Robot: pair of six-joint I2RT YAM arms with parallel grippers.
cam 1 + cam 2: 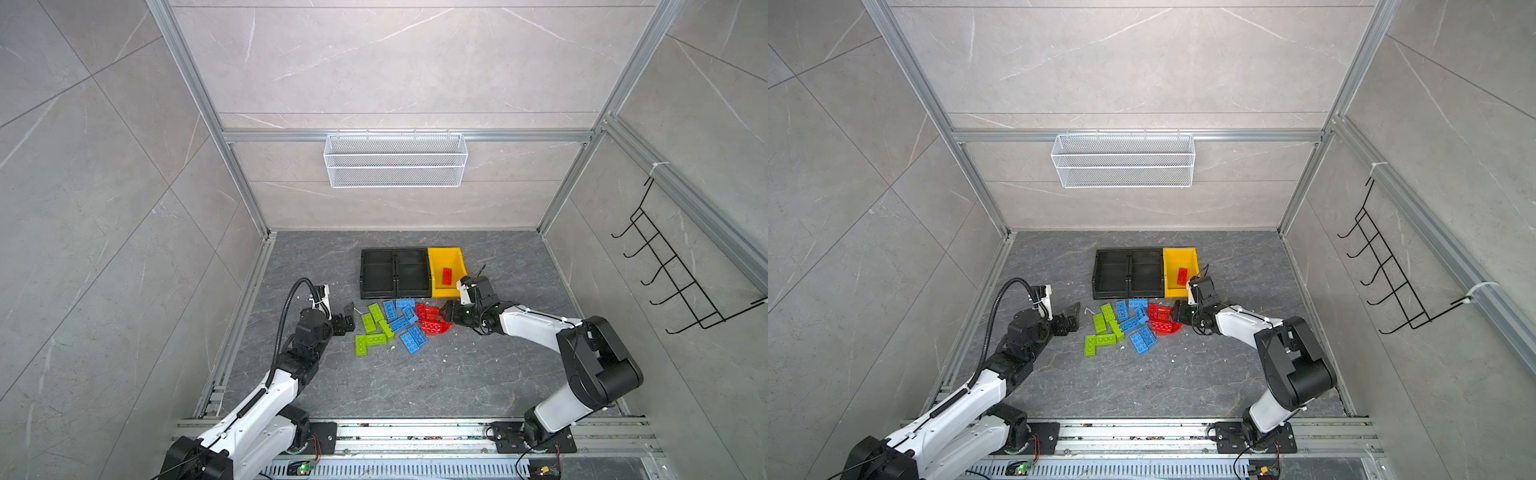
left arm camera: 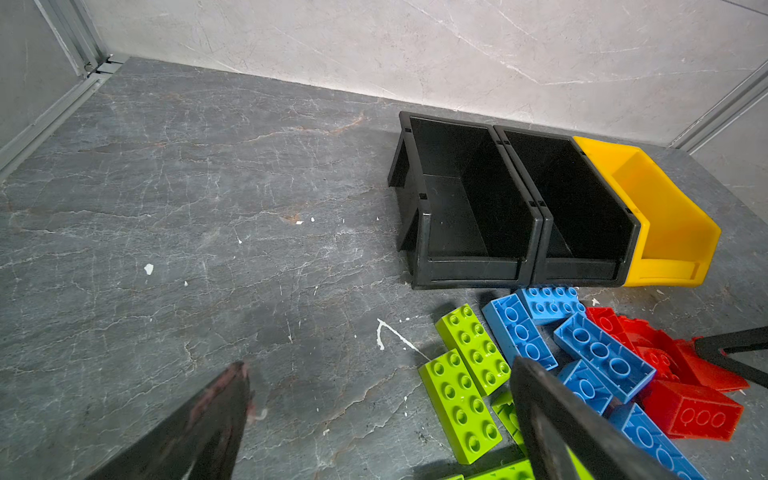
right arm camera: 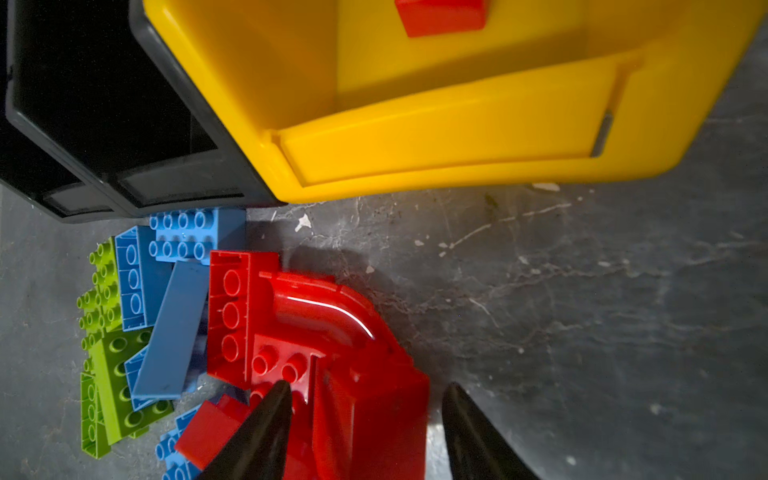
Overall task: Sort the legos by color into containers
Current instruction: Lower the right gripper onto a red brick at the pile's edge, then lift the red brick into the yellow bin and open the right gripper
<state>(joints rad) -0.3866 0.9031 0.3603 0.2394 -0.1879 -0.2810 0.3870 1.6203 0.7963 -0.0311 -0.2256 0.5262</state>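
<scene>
The legos lie in a heap in front of the containers: lime green ones point(image 1: 374, 328) on the left, blue ones point(image 1: 405, 324) in the middle, red ones point(image 1: 432, 320) on the right. Two black bins point(image 1: 377, 272) point(image 1: 412, 272) stand empty beside a yellow bin point(image 1: 436, 266) with one red brick point(image 1: 447, 276) in it. My right gripper point(image 3: 368, 385) is low over the red pile, open, its fingers astride a red brick point(image 3: 374, 419); floor shows between that brick and one finger. My left gripper point(image 2: 379, 365) stands wide open and empty just left of the green bricks point(image 2: 459, 403).
A white wire mesh basket point(image 1: 395, 160) hangs on the back wall and a black hook rack point(image 1: 673, 266) on the right wall. Aluminium frame rails point(image 1: 245, 316) edge the dark stone floor. Small white specks lie around the bricks.
</scene>
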